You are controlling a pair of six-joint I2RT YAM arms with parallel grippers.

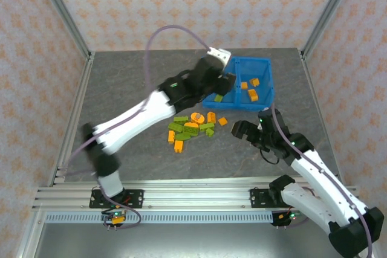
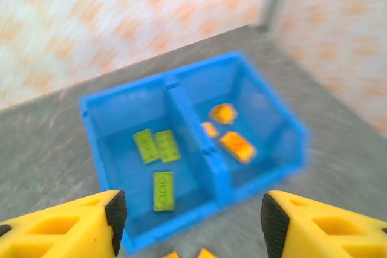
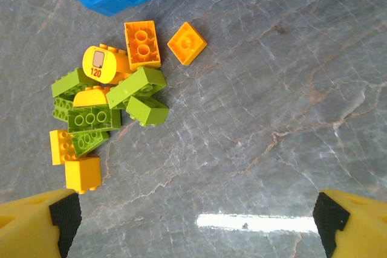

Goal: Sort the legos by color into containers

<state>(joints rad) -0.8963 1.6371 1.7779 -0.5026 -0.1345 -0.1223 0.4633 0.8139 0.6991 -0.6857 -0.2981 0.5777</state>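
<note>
My left claw [image 2: 195, 222] hangs open over the blue bin [image 2: 91, 131]; my right claw [image 3: 197, 217] gapes near it, beside legos [image 3: 91, 119].

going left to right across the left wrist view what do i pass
yellow pincer finger → green legos in the bin's left compartment → divider wall → orange legos in the right compartment → other yellow pincer finger
</note>
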